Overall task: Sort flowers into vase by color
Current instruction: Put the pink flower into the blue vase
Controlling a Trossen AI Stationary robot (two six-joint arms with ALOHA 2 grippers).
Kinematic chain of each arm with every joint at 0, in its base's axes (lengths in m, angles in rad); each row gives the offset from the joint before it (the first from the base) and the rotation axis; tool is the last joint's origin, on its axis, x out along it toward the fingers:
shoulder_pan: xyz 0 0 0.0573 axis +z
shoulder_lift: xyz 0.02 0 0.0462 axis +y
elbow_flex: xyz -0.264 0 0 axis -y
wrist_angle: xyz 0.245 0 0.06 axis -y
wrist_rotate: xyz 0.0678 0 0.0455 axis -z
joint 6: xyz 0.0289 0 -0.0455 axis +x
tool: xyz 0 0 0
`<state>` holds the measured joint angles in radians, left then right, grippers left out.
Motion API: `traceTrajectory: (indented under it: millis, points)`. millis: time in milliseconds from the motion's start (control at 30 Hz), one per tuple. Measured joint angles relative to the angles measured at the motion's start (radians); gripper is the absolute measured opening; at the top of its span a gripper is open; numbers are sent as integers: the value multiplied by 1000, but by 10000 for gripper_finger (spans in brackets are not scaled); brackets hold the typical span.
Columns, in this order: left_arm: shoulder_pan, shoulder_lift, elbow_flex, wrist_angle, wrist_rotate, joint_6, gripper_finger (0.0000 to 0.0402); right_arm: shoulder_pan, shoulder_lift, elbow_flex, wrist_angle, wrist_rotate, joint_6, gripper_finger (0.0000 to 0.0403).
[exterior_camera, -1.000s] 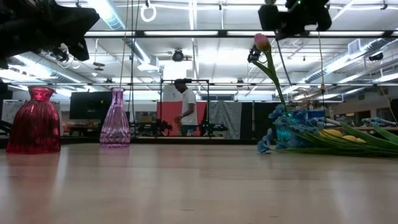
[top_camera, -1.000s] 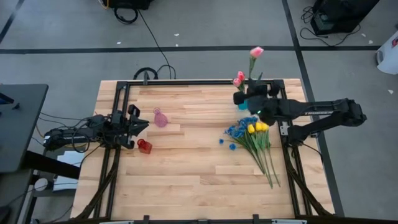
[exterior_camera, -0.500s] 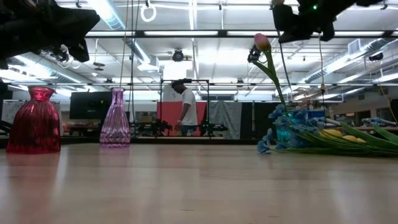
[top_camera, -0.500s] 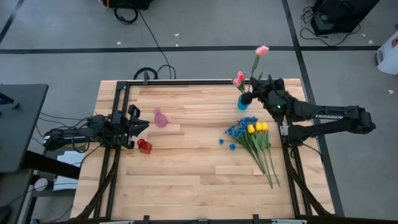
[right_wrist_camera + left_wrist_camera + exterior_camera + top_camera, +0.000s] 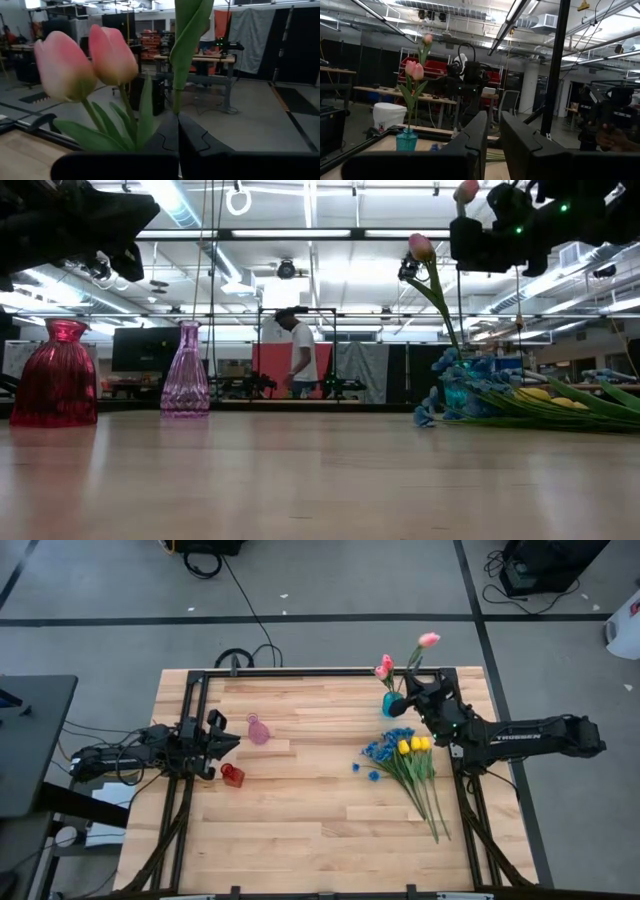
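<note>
Pale wooden table (image 5: 300,810) within a black frame, grey floor around it.

Right gripper (image 5: 411,698) near the far right corner, raised above the table, fingers (image 5: 192,141) pinched closed on the green stem of one pink artificial tulip (image 5: 428,639). Stem gripped partway up; bloom leaning out past the far edge in the high view. In the right wrist view, stem and leaf rising straight from between the closed fingers.

Small teal glass vase (image 5: 389,705) just beside that gripper on the table, near the far right corner, holding two more pink tulips (image 5: 383,667), upright. Same pair seen close in the right wrist view (image 5: 87,55), just beside the held stem.

Yellow tulips (image 5: 414,744) and blue blossom sprays (image 5: 380,750) lying flat together near the right edge, stems pointing toward the near right corner; well below the gripper, not touched.

Left gripper (image 5: 222,743) waiting near the left edge, fingers slightly parted, nothing between them. Pale pink glass vase (image 5: 258,729) and red glass vase (image 5: 232,775) standing just beside it, both without flowers.

Person (image 5: 299,358) standing in the room beyond the far edge, in the low view.
</note>
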<state>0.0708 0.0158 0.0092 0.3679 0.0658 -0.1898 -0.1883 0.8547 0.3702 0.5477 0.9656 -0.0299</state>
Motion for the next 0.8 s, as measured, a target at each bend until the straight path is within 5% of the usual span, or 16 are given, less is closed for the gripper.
traceTrajectory:
  millis: [800]
  points:
    - [0, 0, 0, -10, -1, 2, 56, -59, 109, 0, 126, -23, -79, 0]
